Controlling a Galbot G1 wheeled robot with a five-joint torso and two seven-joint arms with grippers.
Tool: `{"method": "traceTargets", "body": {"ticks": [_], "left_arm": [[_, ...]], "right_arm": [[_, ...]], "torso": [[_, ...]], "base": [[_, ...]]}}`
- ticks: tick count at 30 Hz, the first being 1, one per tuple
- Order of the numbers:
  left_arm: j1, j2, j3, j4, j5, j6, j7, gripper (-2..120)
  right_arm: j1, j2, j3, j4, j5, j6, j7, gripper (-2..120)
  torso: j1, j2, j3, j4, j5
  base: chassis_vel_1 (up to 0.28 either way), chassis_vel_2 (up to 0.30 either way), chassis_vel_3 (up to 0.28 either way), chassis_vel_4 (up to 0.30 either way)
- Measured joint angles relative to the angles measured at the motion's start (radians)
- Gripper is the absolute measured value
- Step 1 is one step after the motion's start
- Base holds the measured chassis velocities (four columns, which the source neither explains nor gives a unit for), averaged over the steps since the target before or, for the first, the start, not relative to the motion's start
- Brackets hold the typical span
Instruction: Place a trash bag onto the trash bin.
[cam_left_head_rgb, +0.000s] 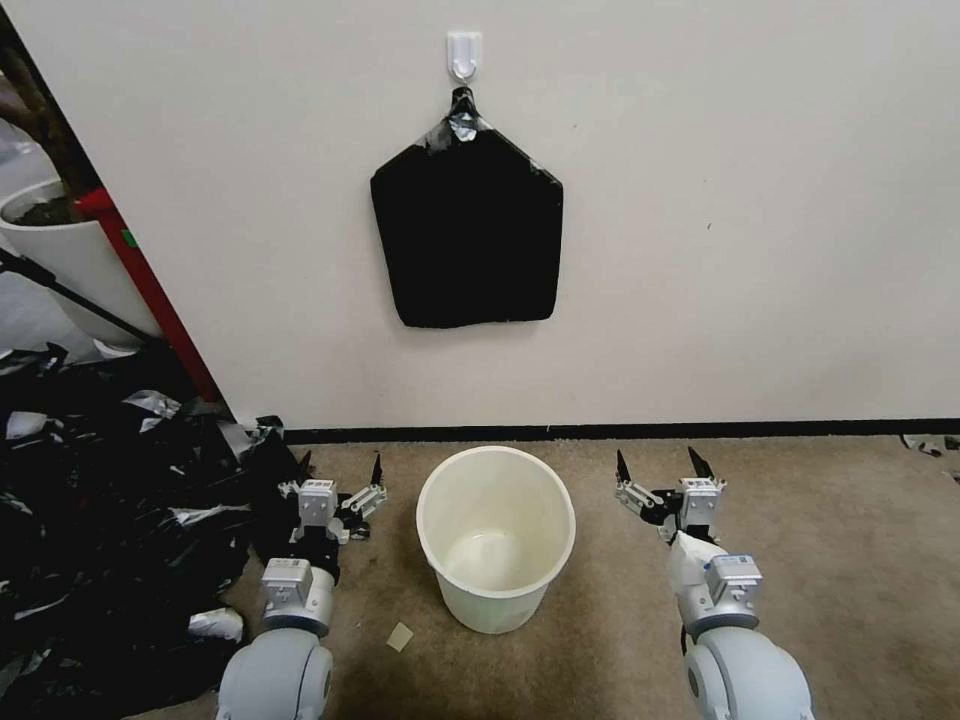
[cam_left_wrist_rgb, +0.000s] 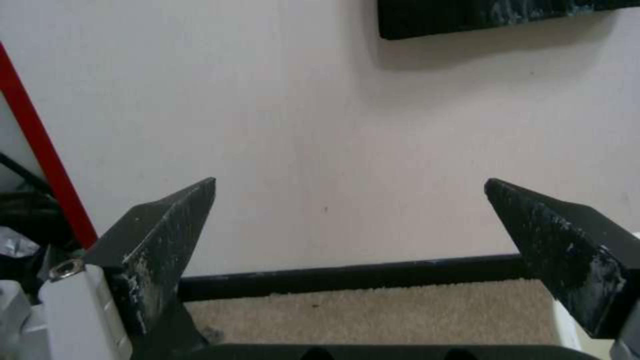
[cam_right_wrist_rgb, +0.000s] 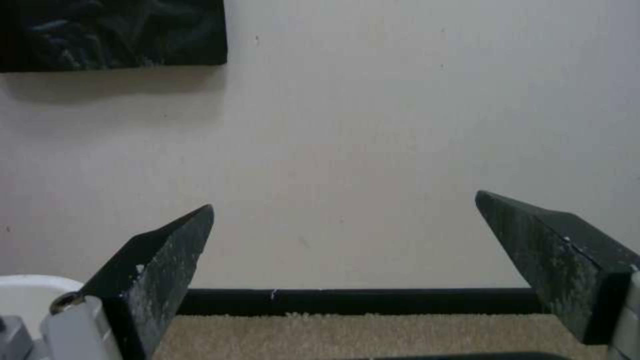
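Note:
The cream-white trash bin (cam_left_head_rgb: 495, 600) stands upright on the carpet close to the wall, its inside bare. My left gripper (cam_left_head_rgb: 341, 460) hovers just left of the bin, open, with nothing between its fingers; in the left wrist view its jaws (cam_left_wrist_rgb: 350, 181) point at the wall. My right gripper (cam_left_head_rgb: 656, 456) sits a little right of the bin, also open and holding nothing, and its wrist view (cam_right_wrist_rgb: 344, 200) catches the bin's rim (cam_right_wrist_rgb: 27, 290). A stack of trash bags is in view.
A flat black pentagon-shaped stack (cam_left_head_rgb: 468, 235) hangs from a white wall hook (cam_left_head_rgb: 464, 50) above the bin. A big heap of black plastic (cam_left_head_rgb: 100, 500) covers the floor at left, behind it a white plant pot (cam_left_head_rgb: 60, 250) and a red pole (cam_left_head_rgb: 150, 290). Bare carpet lies at right.

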Motion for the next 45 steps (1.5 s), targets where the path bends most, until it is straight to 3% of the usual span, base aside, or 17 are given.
{"method": "traceTargets", "body": {"ticks": [8, 12, 14, 15, 16, 18, 20, 23, 27, 29, 32, 35, 38, 39, 45], "left_arm": [[0.0, 0.0, 0.001, 0.0, 0.0, 0.0, 0.0, 100], [0.0, 0.003, 0.012, -0.007, -0.026, 0.0, -0.022, 100], [0.001, 0.012, 0.049, -0.03, -0.102, 0.0, -0.091, 100], [0.003, 0.017, 0.072, -0.043, -0.15, 0.0, -0.134, 100], [0.003, 0.017, 0.072, -0.043, -0.15, 0.0, -0.134, 100], [0.0, 0.038, 0.1, -0.071, -0.197, -0.018, -0.197, 100], [-0.004, 0.048, 0.097, -0.078, -0.185, -0.028, -0.2, 100], [-0.004, 0.061, 0.084, -0.082, -0.143, -0.047, -0.189, 100], [0.004, 0.076, 0.047, -0.092, -0.022, -0.099, -0.154, 100], [0.003, 0.095, -0.007, -0.093, 0.07, -0.166, -0.105, 100], [-0.006, 0.108, -0.038, -0.087, 0.078, -0.201, -0.079, 100], [-0.013, 0.117, -0.039, -0.074, -0.014, -0.208, -0.062, 100], [-0.002, 0.124, 0.002, -0.064, -0.201, -0.176, -0.065, 100], [-0.002, 0.124, 0.002, -0.064, -0.201, -0.176, -0.065, 100], [0.007, 0.11, 0.029, -0.062, -0.297, -0.136, -0.068, 100]], "right_arm": [[0.001, -0.002, -0.001, 0.001, 0.002, -0.001, 0.003, 100], [0.015, -0.038, -0.015, 0.049, 0.042, -0.023, 0.042, 100], [0.037, -0.089, -0.029, 0.116, 0.082, -0.039, 0.084, 100], [0.039, -0.094, -0.033, 0.118, 0.072, -0.032, 0.086, 100], [0.039, -0.094, -0.033, 0.118, 0.072, -0.032, 0.086, 100], [0.05, -0.101, -0.031, 0.12, 0.045, -0.011, 0.085, 100], [0.052, -0.103, -0.031, 0.121, 0.038, -0.008, 0.083, 100], [0.053, -0.105, -0.03, 0.122, 0.034, 0.004, 0.076, 100], [0.056, -0.104, -0.035, 0.11, 0.038, 0.019, 0.071, 100], [0.065, -0.107, -0.043, 0.097, 0.071, 0.029, 0.058, 100], [0.083, -0.113, -0.053, 0.071, 0.124, 0.043, 0.041, 100], [0.111, -0.119, -0.064, 0.018, 0.192, 0.058, 0.016, 100], [0.172, -0.129, -0.095, -0.047, 0.322, 0.095, -0.012, 100], [0.172, -0.129, -0.095, -0.047, 0.322, 0.095, -0.012, 100], [0.367, -0.183, -0.229, -0.092, 0.628, 0.164, 0.004, 100]], "torso": [[0.0, 0.0, 0.0, 0.0, 0.0001], [0.0, 0.0, 0.0, -0.0005, 0.0003], [0.0, 0.0, 0.0, 0.0003, -0.0014], [0.0, 0.0, 0.0, -0.0001, 0.0003], [0.0, 0.0, 0.0, -0.0001, 0.0003], [0.0, 0.0, 0.0, -0.0001, -0.001], [0.0, 0.0, 0.0, -0.0001, 0.0009], [0.0, 0.0, 0.0, 0.0, -0.0006], [0.0, 0.0, 0.0, -0.0001, -0.0001], [0.0, 0.0, 0.0, 0.0, -0.0001], [0.0, 0.0, 0.0, 0.0, 0.0], [0.0, 0.0, 0.0, 0.0, -0.0001], [0.0, 0.0, 0.0, -0.0003, 0.0001], [0.0, 0.0, 0.0, -0.0003, 0.0001], [0.0, 0.0, 0.0, 0.0001, -0.0003]], "base": [[0.0, 0.0, 0.0, 0.0], [0.0, 0.0, 0.0, 0.0], [0.0, 0.0, 0.0, 0.0], [0.0, 0.0, 0.0, 0.0], [0.0, 0.0, 0.0, 0.0], [0.0, 0.0, 0.0, 0.0], [0.0, 0.0, 0.0, 0.0], [0.0, 0.0, 0.0, 0.0], [0.0, 0.0, 0.0, 0.0], [0.0, 0.0, 0.0, 0.0], [0.0, 0.0, 0.0, 0.0], [0.0, 0.0, 0.0, 0.0], [0.0, 0.0, 0.0, 0.0], [0.0, 0.0, 0.0, 0.0], [0.0, 0.0, 0.0, 0.0]]}}
